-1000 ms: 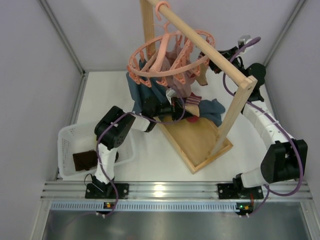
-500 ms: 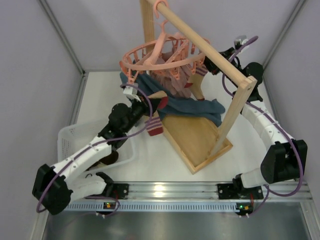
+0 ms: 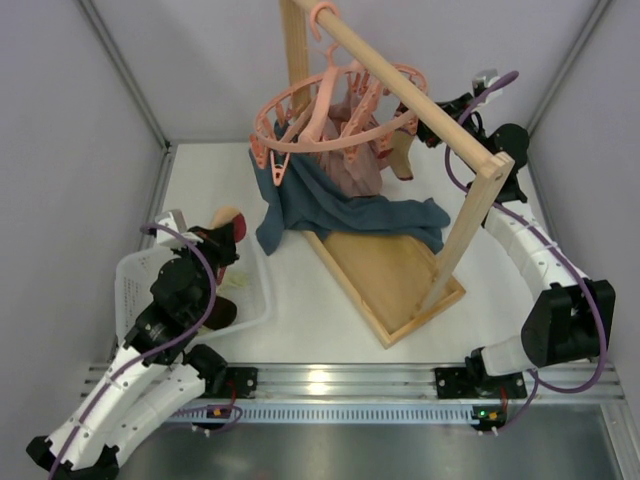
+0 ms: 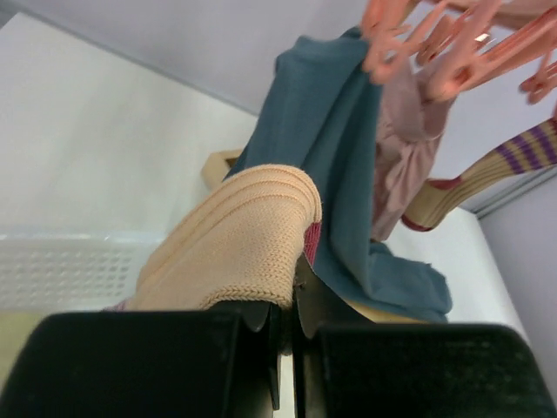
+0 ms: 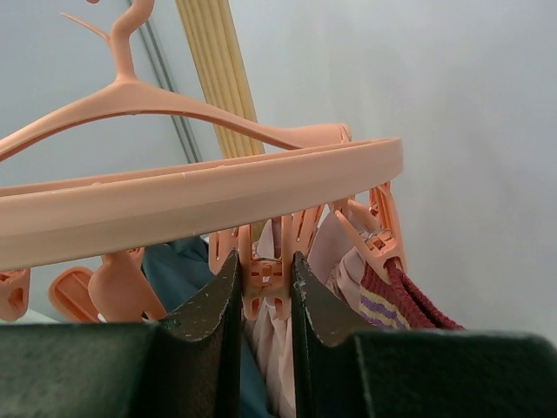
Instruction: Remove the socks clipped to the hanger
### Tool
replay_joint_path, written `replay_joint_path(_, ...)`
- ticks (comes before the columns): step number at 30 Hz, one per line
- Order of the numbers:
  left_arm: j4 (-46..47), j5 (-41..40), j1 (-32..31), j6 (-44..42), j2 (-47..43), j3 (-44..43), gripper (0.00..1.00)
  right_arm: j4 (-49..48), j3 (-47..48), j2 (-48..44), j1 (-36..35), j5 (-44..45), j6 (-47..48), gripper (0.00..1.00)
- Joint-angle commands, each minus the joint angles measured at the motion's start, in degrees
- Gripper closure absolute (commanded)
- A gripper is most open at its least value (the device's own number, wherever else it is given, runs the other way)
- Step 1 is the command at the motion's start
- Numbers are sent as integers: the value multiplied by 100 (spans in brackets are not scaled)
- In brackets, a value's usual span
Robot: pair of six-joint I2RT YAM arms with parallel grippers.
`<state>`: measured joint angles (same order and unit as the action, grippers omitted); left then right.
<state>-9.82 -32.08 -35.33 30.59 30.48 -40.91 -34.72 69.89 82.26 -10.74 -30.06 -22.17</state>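
The salmon-pink round hanger (image 3: 330, 110) hangs from the wooden rail. My left gripper (image 4: 287, 305) is shut on a tan sock with a dark red part (image 4: 235, 235) and holds it over the white basket's far edge; in the top view the gripper (image 3: 222, 240) and sock (image 3: 232, 224) sit at the left. My right gripper (image 5: 264, 283) is shut on one of the hanger's clip pegs (image 5: 265, 277), which holds pale pink cloth. A dark red striped sock (image 5: 392, 305) hangs from the neighbouring peg. A tan sock (image 3: 402, 152) hangs at the hanger's right side.
A large blue-grey cloth (image 3: 300, 200) and a dusty-pink garment (image 3: 352, 165) hang from the hanger down to the rack. The wooden rack has a rail (image 3: 400, 90), a post (image 3: 470, 220) and a base tray (image 3: 390, 280). The white basket (image 3: 135, 275) stands at the near left.
My left arm has pulled the sock off the hanger and swung back left to the basket. The hanger has swung and the blue cloth has shifted. The right arm stays at the peg.
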Motion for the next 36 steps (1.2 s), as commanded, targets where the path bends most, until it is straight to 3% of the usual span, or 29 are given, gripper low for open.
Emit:
replay_joint_path(1, -810, -431, 9, 386, -419, 389, 100, -272, 201, -78, -16, -87, 20, 100)
replay_joint_path(4, -1003, -571, 0, 553, -552, 548, 100, -272, 218, -78, -16, -140, -6, 99)
replay_joint_path(5, -1065, -598, 0, 588, -534, 557, 94, -263, 218, -52, -16, -157, 2, 99)
replay_joint_path(6, -1100, -676, 9, 597, -491, 575, 81, -237, 218, -52, -16, -175, -6, 99)
replay_joint_path(7, -1101, -729, 9, 615, -456, 636, 46, -150, 218, -52, -16, -201, 2, 99)
replay_joint_path(10, -1109, -826, 9, 641, -184, 602, 2, -184, 87, -105, -16, -184, 11, 97)
replay_joint_path(19, -1022, -844, -96, 1089, 1074, 39, 2, -97, 113, 10, -103, -237, -94, 94)
replay_joint_path(24, 382, -1556, -1104, 467, 1609, 83, 3, 158, 78, -149, -156, -114, 108, 91)
replay_joint_path(26, 1414, -1278, -1361, -32, 2143, 74, 4, 220, 121, -158, -165, -140, 117, 88)
replay_joint_path(27, 1744, -1057, -1536, -183, 2364, 74, 5, 333, 165, -131, -182, -201, 134, 85)
replay_joint_path(30, 3042, -31, -1591, -466, 3357, -40, 11, 955, 464, -78, -226, -255, 362, 61)
replay_joint_path(31, 3309, 191, -1600, -510, 3638, -110, 12, 1089, 525, -96, -244, -185, 432, 57)
replay_joint_path(36, 4181, 492, -1582, -651, 5657, -1313, 13, 1775, 508, -394, -253, 597, 837, 49)
